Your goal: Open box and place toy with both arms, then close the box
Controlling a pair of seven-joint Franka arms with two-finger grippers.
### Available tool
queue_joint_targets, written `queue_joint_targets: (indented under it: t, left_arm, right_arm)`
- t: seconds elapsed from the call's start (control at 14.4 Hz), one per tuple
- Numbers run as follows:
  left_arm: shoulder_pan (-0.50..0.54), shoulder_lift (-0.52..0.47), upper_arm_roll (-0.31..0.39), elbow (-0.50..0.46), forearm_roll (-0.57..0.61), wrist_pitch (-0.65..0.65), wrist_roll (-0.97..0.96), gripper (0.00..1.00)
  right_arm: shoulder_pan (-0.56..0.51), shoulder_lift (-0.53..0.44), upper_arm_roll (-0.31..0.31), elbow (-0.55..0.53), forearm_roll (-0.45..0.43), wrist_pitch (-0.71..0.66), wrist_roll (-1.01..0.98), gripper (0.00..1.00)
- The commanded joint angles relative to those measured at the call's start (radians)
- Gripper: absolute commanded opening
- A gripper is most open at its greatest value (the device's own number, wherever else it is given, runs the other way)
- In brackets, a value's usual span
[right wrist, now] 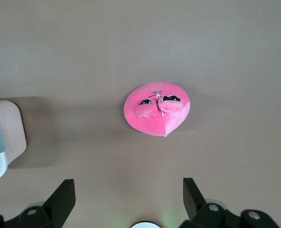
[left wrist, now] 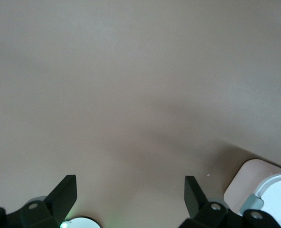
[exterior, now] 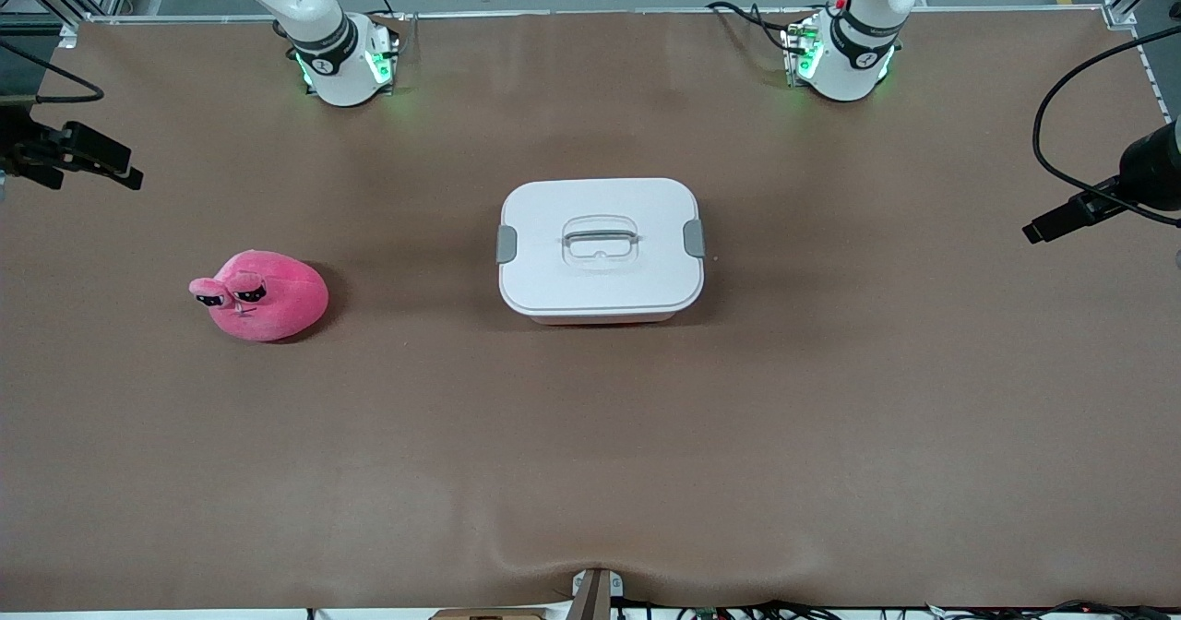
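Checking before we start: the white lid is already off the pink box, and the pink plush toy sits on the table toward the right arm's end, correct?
Not quite. The front view shows the white lid on the pink box, both grey clips in place. The pink plush toy does sit on the table toward the right arm's end.

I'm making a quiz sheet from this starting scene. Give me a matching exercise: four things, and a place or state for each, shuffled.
1. box
2. toy
3. left gripper
4. right gripper

A. up over bare table, jaws open
B. mid-table, lid on
C. lying toward the right arm's end of the table
D. up over the table with the plush below, jaws open

Pairs: 1-B, 2-C, 3-A, 4-D
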Motion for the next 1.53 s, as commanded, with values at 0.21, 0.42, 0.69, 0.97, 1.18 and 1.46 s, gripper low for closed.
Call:
queue_joint_targets:
  t: [0.21,0.42,0.69,0.97,1.18,1.46]
  left_arm:
    - [-0.064,0.046,-0.002,0.028,-0.010,-0.006,-0.153,1.00]
    - [-0.096,0.057,-0.003,0.028,-0.016,0.001,-0.230,1.00]
    - [-0.124,0.067,-0.003,0.028,-0.068,0.026,-0.317,1.00]
    - [-0.181,0.073,-0.003,0.026,-0.070,0.070,-0.449,1.00]
    - [-0.224,0.077,-0.006,0.026,-0.070,0.086,-0.546,1.00]
    - [-0.276,0.095,-0.008,0.026,-0.071,0.121,-0.639,1.00]
  right_arm:
    - [-0.002,0.039,-0.001,0.028,-0.013,-0.008,0.003,1.00]
    - [-0.001,0.063,0.000,0.029,-0.013,-0.005,0.003,1.00]
    - [-0.004,0.078,-0.001,0.029,-0.013,0.001,0.003,1.00]
    - [-0.010,0.109,-0.003,0.029,-0.012,0.004,0.003,1.00]
    - [-0.009,0.154,-0.001,0.031,-0.013,0.006,0.001,1.00]
    - [0.007,0.206,0.003,0.031,-0.006,0.013,-0.005,1.00]
